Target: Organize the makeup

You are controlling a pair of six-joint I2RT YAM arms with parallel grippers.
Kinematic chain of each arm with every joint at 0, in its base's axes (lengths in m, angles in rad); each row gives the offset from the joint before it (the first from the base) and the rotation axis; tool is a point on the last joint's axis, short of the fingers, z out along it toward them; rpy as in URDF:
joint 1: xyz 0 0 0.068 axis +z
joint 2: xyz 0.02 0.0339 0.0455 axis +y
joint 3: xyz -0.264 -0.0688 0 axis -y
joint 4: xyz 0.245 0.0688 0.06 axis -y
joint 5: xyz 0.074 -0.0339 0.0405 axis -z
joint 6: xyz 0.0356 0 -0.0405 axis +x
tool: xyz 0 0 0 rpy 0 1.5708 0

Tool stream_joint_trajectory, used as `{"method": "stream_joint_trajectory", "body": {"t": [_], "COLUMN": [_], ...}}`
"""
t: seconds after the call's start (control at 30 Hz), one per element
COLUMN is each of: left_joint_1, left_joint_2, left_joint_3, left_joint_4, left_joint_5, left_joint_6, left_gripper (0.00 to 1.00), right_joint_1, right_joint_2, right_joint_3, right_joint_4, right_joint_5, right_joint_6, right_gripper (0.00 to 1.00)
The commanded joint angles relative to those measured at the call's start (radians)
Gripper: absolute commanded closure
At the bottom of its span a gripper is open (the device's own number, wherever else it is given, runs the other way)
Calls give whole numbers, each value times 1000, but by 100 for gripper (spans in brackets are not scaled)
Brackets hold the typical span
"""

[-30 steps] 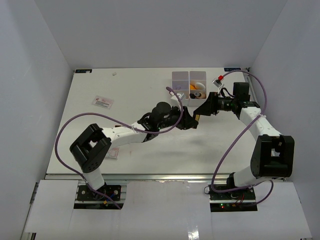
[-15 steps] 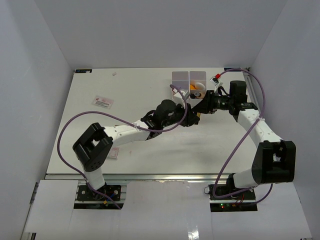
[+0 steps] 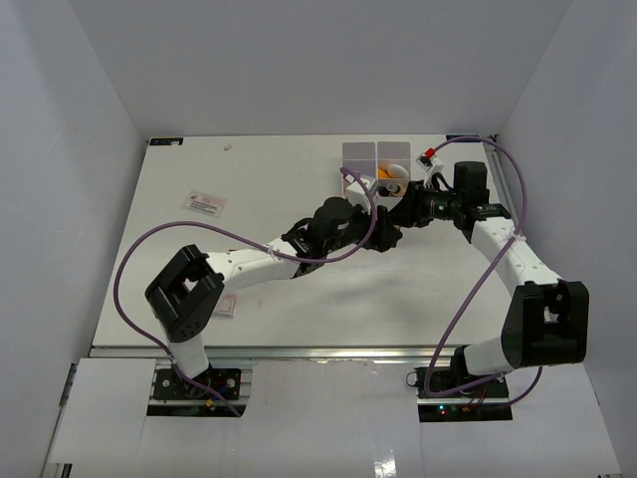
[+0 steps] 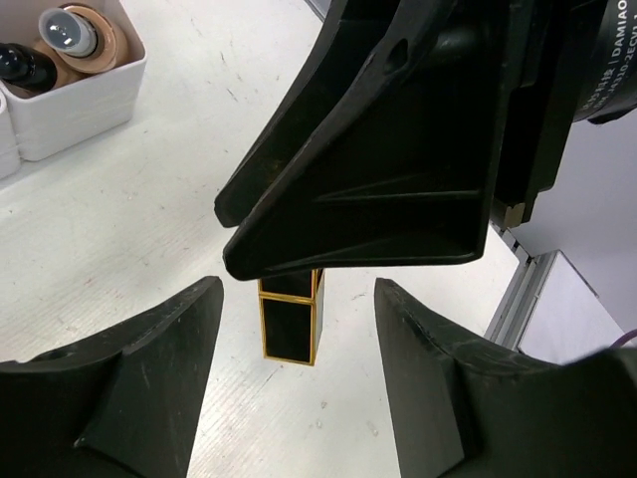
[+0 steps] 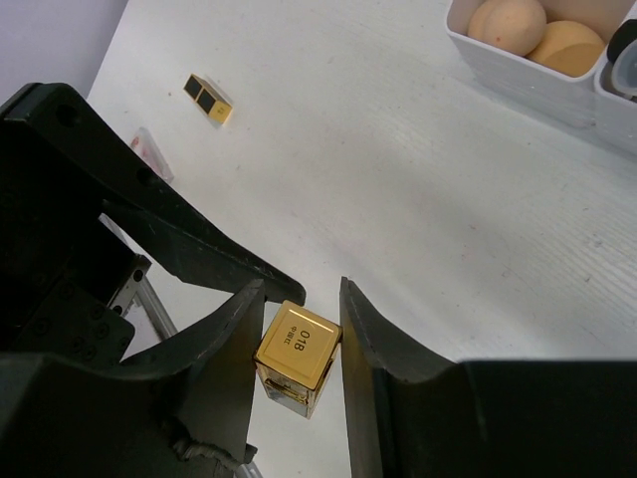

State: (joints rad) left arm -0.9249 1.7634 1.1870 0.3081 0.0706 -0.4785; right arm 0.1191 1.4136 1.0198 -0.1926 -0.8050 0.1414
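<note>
Centrally, right gripper (image 5: 301, 297) clenched on the black-and-gold lipstick tube (image 5: 297, 360), left gripper (image 4: 296, 311) spread wide, fingers either side of tube, not touching, tan sponges (image 5: 510, 22) in white box (image 5: 518, 72) nearby.

On the left wrist feed, the right gripper (image 5: 304, 307) blocks the upper part of the lipstick tube (image 4: 289, 329), and the white box (image 4: 75, 105) is cut by the top-left corner. Overhead, I can't find the tube. The right gripper and the left gripper (image 4: 299, 295) crowd over that spot and cover part of the box as well. The right wrist feed crops the sponges (image 5: 510, 25) at the top edge. The print on the flat packet (image 3: 204, 203) is too small for me to read, possibly a red logo.
</note>
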Motion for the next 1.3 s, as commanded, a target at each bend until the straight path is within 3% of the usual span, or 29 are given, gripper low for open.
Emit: {"method": "stream_joint_trajectory", "body": {"t": [0.0, 0.23, 0.4, 0.7, 0.83, 1.07, 1.27], "left_joint_1": [-3, -2, 20, 297, 330, 330, 328], "left_joint_2": [-35, -143, -316, -717, -824, -863, -856], "left_joint_3": [13, -70, -167, -383, -455, -475, -477], "left_joint_4": [-2, -64, -258, -524, -567, -575, -583], "left_joint_5": [-18, -51, -121, -72, -141, -178, -199], "left_joint_6": [30, 85, 140, 196, 208, 201, 199], "left_gripper": [26, 20, 18, 16, 14, 14, 13], "right_joint_1": [6, 17, 40, 138, 158, 174, 175], "right_joint_2": [-29, -17, 34, 230, 343, 539, 668], "right_joint_3": [58, 112, 183, 400, 561, 807, 888], "right_joint_4": [-11, -13, 9, 99, 109, 129, 184], "right_joint_5": [36, 130, 260, 463, 532, 633, 737], "right_joint_6": [-55, -161, -251, -339, -363, -396, -482], "right_gripper": [92, 92, 92, 92, 92, 92, 92]}}
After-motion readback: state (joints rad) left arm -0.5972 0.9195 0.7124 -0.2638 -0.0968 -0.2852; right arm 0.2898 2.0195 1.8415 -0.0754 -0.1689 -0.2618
